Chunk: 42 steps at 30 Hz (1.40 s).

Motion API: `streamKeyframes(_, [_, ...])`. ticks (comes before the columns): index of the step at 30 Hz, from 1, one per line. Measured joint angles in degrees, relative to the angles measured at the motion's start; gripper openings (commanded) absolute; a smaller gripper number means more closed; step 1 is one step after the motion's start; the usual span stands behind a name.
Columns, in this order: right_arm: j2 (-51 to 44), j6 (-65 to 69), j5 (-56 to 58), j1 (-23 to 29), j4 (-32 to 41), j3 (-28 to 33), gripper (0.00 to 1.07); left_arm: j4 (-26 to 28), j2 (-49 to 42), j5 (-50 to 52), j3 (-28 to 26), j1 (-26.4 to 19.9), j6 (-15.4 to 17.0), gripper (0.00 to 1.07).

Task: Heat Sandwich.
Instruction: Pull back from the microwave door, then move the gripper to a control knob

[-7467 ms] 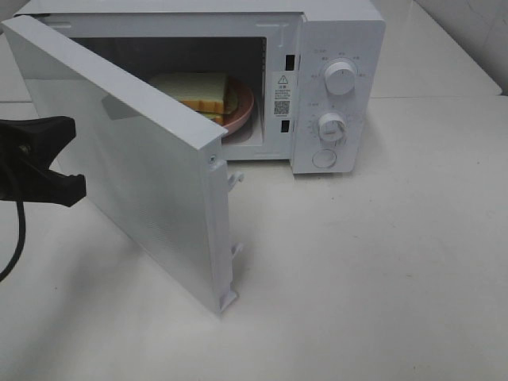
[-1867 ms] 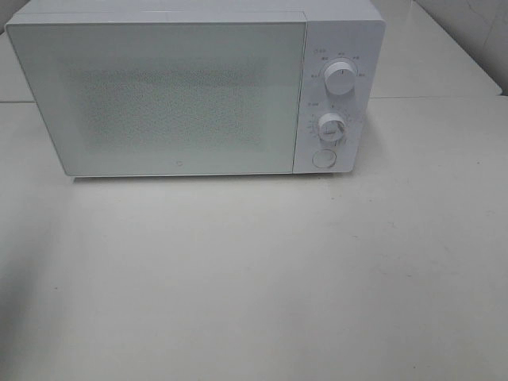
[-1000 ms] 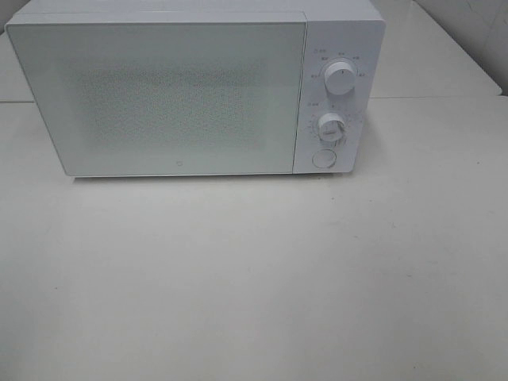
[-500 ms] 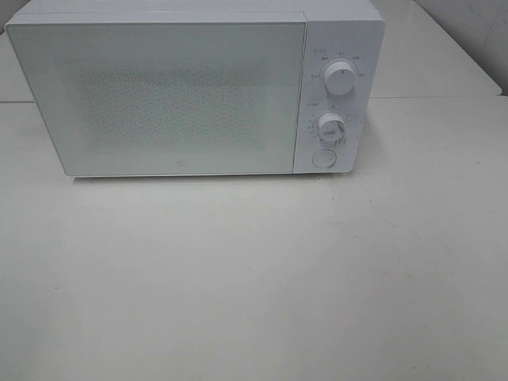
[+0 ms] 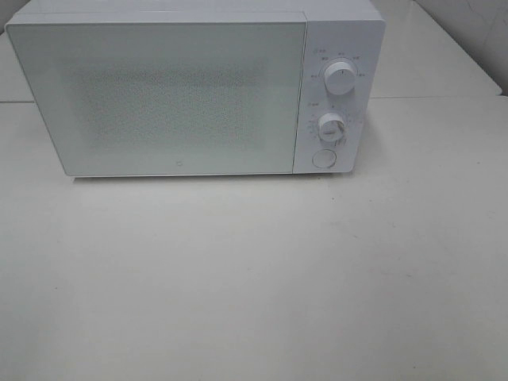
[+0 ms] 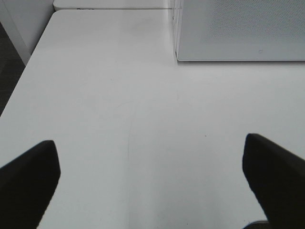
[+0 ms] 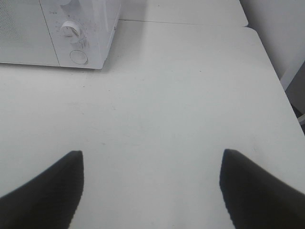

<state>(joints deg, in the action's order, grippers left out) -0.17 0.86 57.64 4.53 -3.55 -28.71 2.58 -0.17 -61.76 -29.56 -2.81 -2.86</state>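
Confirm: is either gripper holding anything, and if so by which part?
Nothing is held. The left gripper and the right gripper both stand open over the table, with nothing between their fingers. Neither touches the microwave.

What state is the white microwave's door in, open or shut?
Shut: the white speckled microwave door lies flush with the white control panel, hiding the inside.

1. Microwave (image 5: 194, 87): white throughout.
2. Door (image 5: 159, 99): pale, with a fine speckled dot-mesh pattern across the centre.
3. Knobs (image 5: 340, 80): white, grey scale markings around.
4. Bench (image 5: 262, 270): plain off-white.
5. Left claw (image 6: 148, 143), right claw (image 7: 152, 153): black.
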Motion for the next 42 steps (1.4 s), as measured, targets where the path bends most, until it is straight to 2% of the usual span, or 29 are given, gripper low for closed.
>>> streamKeyframes(42, [0.0,1.5,0.0,0.0,-0.2,-0.9,0.77,0.0,0.0,0.0,0.0,0.0,0.0,1.00])
